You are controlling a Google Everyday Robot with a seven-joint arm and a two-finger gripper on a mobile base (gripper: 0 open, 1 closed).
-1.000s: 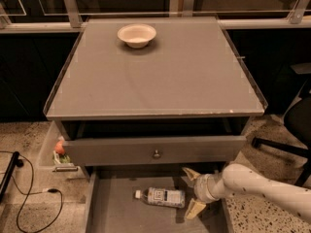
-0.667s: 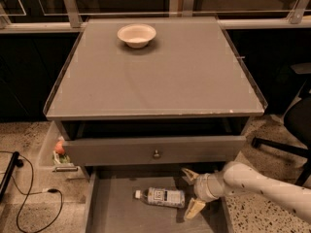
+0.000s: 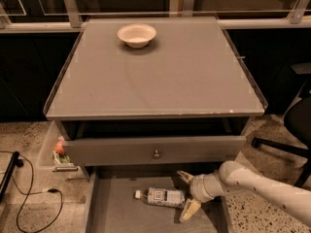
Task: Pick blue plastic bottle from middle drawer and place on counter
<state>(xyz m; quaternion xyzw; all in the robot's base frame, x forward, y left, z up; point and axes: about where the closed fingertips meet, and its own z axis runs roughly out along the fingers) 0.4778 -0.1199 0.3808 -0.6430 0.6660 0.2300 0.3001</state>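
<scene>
The blue plastic bottle [image 3: 163,197] lies on its side on the floor of the open middle drawer [image 3: 116,212], white cap to the left. My gripper [image 3: 187,194] comes in from the right on a white arm, low in the drawer. Its two tan fingers are spread open, one behind and one in front of the bottle's right end. The bottle rests on the drawer floor between them. The counter [image 3: 160,76] is the large grey top above the drawers.
A white bowl [image 3: 137,35] sits at the back of the counter. A partly open upper drawer front with a round knob [image 3: 156,154] overhangs the back of the middle drawer. A black cable [image 3: 29,198] lies on the floor at left; a chair base [image 3: 282,144] stands at right.
My gripper has shifted slightly left, closer around the bottle's right end. The bottle has not moved.
</scene>
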